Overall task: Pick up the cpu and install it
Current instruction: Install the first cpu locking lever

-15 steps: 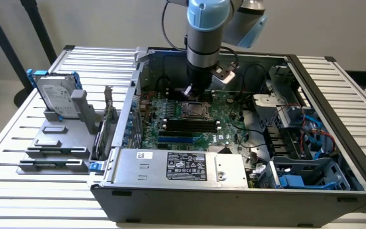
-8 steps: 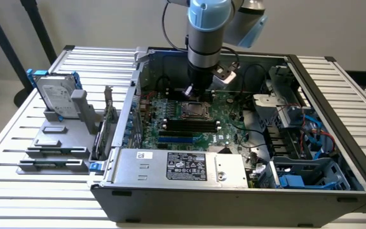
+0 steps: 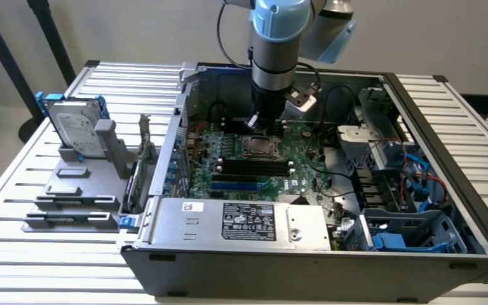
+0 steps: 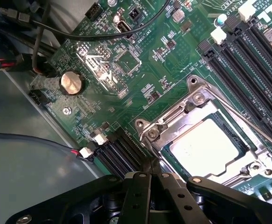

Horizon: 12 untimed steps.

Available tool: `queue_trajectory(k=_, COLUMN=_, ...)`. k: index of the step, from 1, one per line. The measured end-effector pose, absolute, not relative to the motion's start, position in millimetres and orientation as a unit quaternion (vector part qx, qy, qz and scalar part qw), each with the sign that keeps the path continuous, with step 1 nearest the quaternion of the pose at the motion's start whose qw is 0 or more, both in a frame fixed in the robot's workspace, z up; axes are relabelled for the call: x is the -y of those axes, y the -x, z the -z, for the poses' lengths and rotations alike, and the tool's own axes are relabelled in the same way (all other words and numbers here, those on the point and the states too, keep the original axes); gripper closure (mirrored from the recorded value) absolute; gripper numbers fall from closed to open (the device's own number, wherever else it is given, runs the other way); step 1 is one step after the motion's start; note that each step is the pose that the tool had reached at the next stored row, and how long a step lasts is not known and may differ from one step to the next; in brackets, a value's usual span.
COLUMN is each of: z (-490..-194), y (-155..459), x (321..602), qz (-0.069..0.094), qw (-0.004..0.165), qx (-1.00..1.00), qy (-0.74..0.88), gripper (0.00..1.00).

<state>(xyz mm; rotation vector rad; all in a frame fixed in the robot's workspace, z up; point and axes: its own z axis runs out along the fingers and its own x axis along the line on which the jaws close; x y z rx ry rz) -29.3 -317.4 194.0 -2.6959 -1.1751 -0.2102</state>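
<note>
The cpu (image 4: 206, 148), a small square chip with a shiny silver top, lies flat inside the metal socket frame (image 4: 198, 98) on the green motherboard (image 4: 140, 79). In the exterior view the socket (image 3: 257, 147) sits mid-board inside the open computer case (image 3: 447, 190). My gripper (image 4: 151, 164) is shut, its black fingertips pressed together with nothing between them, just beside the socket's corner and off the chip. From outside, the gripper (image 3: 257, 126) hangs straight down just above the socket's far edge.
Black memory slots (image 3: 248, 166) run in front of the socket, with the power supply (image 3: 239, 222) nearer. Cables (image 3: 337, 101) and a drive cage (image 3: 396, 159) crowd the exterior view's right. A silver hard drive (image 3: 74, 130) stands on a grey fixture outside. A coin battery (image 4: 72, 83) sits on the board.
</note>
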Motion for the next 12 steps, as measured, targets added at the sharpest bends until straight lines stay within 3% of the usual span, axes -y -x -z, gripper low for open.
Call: queue_trajectory(k=12, z=-194.3, y=28.4, x=318.8, qz=0.07, qw=0.097, qx=0.397, qy=0.91, gripper=0.89)
